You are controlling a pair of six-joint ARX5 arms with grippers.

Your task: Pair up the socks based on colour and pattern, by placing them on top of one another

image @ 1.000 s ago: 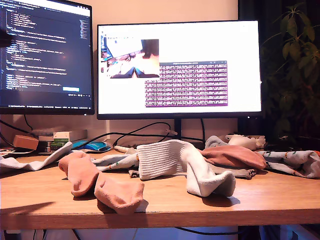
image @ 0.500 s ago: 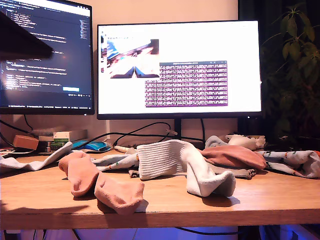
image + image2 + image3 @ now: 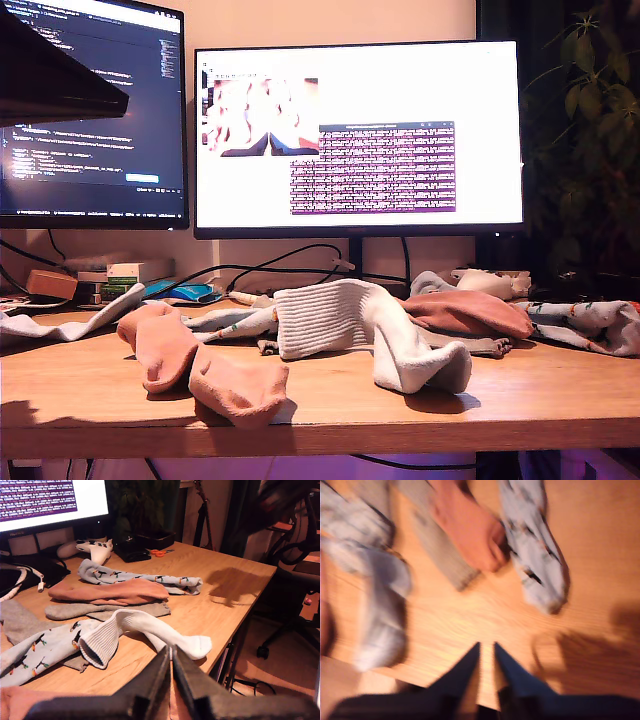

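Socks sprawl unpaired across the wooden desk [image 3: 560, 400]: white ribbed sock [image 3: 135, 630] draped over a printed sock [image 3: 40, 647], pink sock [image 3: 110, 591] over a grey sock [image 3: 105, 611]. All limp, light, grippy knit; we'd pinch mid-length or at the cuff. Our first gripper [image 3: 171, 667] and second gripper [image 3: 486, 662] hover with jaws nearly closed, holding nothing.
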